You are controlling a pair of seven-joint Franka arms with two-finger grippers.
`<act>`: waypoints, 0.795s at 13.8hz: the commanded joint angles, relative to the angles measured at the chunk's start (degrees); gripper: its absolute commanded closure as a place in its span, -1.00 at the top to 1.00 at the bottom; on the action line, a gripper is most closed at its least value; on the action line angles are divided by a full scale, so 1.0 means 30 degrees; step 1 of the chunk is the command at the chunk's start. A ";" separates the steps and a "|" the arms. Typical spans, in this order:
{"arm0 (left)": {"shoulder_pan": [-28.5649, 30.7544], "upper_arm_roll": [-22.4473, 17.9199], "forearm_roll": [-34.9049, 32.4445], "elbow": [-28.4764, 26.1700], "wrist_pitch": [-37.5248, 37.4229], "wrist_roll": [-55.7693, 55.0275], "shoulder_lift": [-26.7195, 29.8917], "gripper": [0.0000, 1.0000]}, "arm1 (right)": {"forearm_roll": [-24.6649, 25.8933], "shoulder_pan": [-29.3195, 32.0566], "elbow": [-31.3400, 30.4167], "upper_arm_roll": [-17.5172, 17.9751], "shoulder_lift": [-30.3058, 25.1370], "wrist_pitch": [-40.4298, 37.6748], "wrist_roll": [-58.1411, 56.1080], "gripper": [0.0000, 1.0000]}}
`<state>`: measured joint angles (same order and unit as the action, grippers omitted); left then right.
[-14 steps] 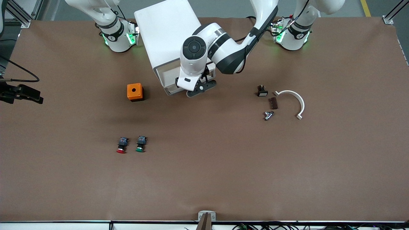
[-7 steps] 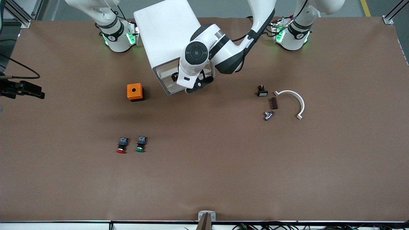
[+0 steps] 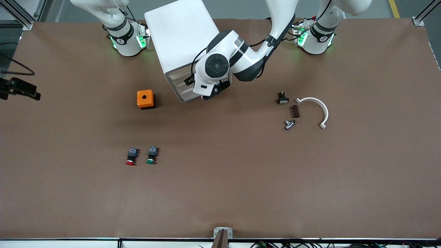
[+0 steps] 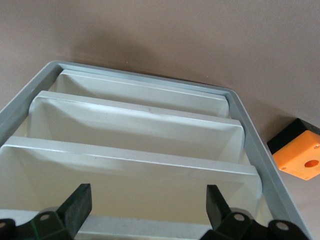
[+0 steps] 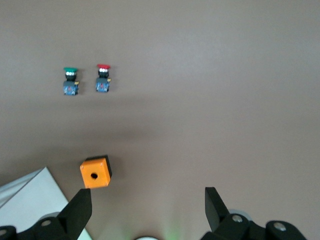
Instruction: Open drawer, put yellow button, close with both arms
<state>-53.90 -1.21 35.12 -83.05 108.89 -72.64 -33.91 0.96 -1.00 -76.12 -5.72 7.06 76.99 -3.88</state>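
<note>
Fingers (image 4: pixel 80 200) on my left gripper (image 4: pixel 147 194) are spread wide with nothing between them. The gripper is right at the front of the white cabinet (image 3: pixel 179 31), straddling the drawer (image 4: pixel 150 225) front strip. I can't confirm contact.

My right gripper (image 5: pixel 146 197) has its jaws wide apart too and holds nothing. It hangs high over the table at the right arm's end, moving. The orange box with a hole (image 3: pixel 145 99) and the two spare buttons are below it.

The yellow button isn't visible in any view. Only the red button (image 3: pixel 131 157) and the green button (image 3: pixel 151 156) are on the table, side by side and nearer the camera than the orange box. My read is that the yellow one is already inside the drawer.

Status as I judge it:
- **Open and place:** done.
- **Close:** at or near the end. The top front looks about in line with the three lower ones, but I can't tell if it's fully seated.
- **Left to do:** check it's flush, then back the left arm off.
</note>
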 commanded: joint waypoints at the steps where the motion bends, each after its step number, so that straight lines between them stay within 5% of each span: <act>1: -0.0226 0.0082 0.0802 -0.0206 0.0297 -0.0396 0.0140 0.99 | 0.0235 0.0187 -0.0289 0.0149 -0.0565 -0.0672 0.0237 1.00; 5: 0.0591 -0.0268 0.0306 -0.0031 0.0267 -0.0044 0.0607 0.99 | 0.0061 0.0188 -0.0348 0.0207 -0.0535 -0.0585 0.0267 1.00; 11: 0.3957 -0.0300 -0.4551 0.1289 -0.0286 -0.0162 0.3003 0.99 | 0.0059 -0.0488 -0.2282 0.0907 -0.1737 -0.0088 0.2171 1.00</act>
<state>-44.81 -2.40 25.62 -78.66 109.93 -72.64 -29.83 0.89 -2.04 -79.40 -4.34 4.75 75.40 0.65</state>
